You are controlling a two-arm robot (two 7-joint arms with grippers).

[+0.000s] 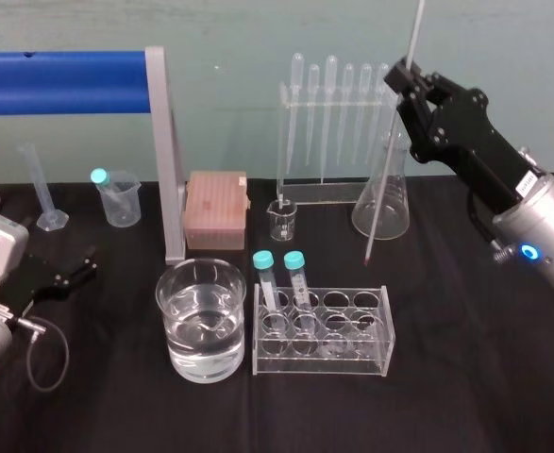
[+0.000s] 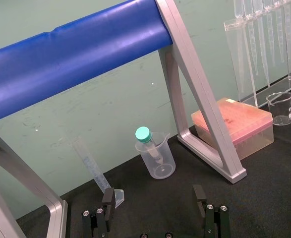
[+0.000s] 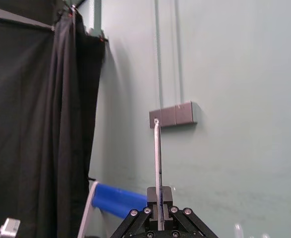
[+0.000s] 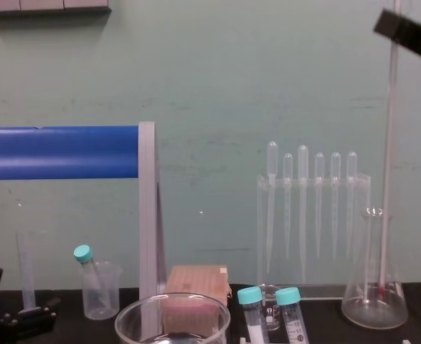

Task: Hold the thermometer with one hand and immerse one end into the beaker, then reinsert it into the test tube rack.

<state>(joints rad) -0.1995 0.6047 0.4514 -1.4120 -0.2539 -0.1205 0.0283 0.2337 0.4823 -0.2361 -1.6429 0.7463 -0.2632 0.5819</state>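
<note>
The thermometer [image 1: 390, 142] is a long thin whitish rod with a red tip, hanging nearly upright. My right gripper [image 1: 404, 80] is shut on its upper part, high above the table's back right. Its tip hangs in the air behind the clear test tube rack [image 1: 322, 351], in front of the conical flask. In the right wrist view the rod [image 3: 157, 158] rises from between the closed fingers [image 3: 165, 196]. The beaker [image 1: 201, 283], wide and about half full of water, stands left of the rack. My left gripper [image 1: 88, 265] rests open at the table's left, its fingers [image 2: 108, 201] spread apart.
Two teal-capped tubes [image 1: 278, 278] stand in the rack. Behind are a conical flask [image 1: 386, 203], a pipette stand [image 1: 333, 123], a tiny glass beaker [image 1: 282, 220], a pink tip box [image 1: 216, 208], a plastic beaker [image 1: 121, 200], a measuring cylinder [image 1: 42, 193] and a blue-barred frame [image 1: 168, 156].
</note>
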